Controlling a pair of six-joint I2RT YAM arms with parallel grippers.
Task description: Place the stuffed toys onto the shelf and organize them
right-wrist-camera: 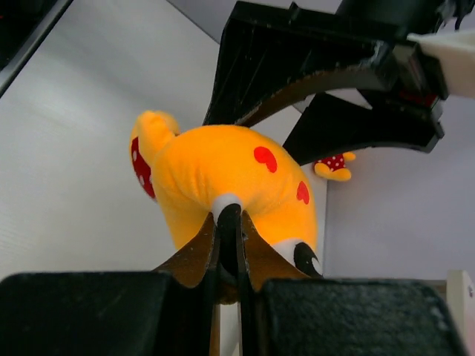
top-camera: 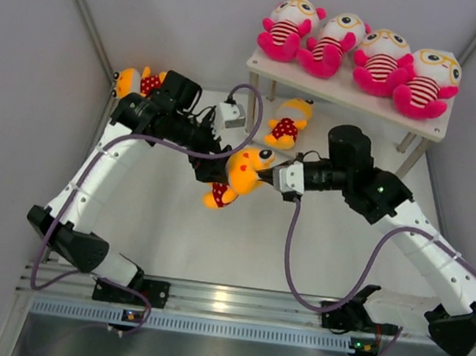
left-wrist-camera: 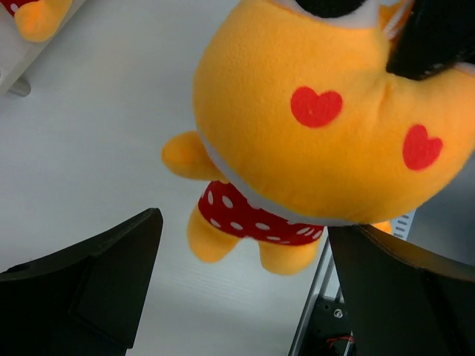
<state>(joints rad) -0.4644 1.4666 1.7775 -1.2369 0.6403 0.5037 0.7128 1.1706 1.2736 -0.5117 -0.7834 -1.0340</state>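
Observation:
Four pink stuffed toys (top-camera: 357,54) lie in a row on the shelf's top board (top-camera: 261,64). My right gripper (top-camera: 266,174) is shut on the face of an orange-yellow stuffed toy (top-camera: 240,175) and holds it above the table; in the right wrist view the gripper (right-wrist-camera: 228,215) pinches the toy (right-wrist-camera: 223,167). My left gripper (top-camera: 213,168) is open just left of the toy. In the left wrist view the toy (left-wrist-camera: 319,126) hangs beyond the gripper (left-wrist-camera: 245,289), untouched. A second orange toy (top-camera: 286,123) lies below the shelf's front-left corner. A third (top-camera: 137,81) lies far left.
Grey walls close in the table on the left, back and right. The shelf's thin legs (top-camera: 411,151) stand at the right. A metal rail (top-camera: 223,302) runs along the near edge by the arm bases. Purple cables loop off both arms.

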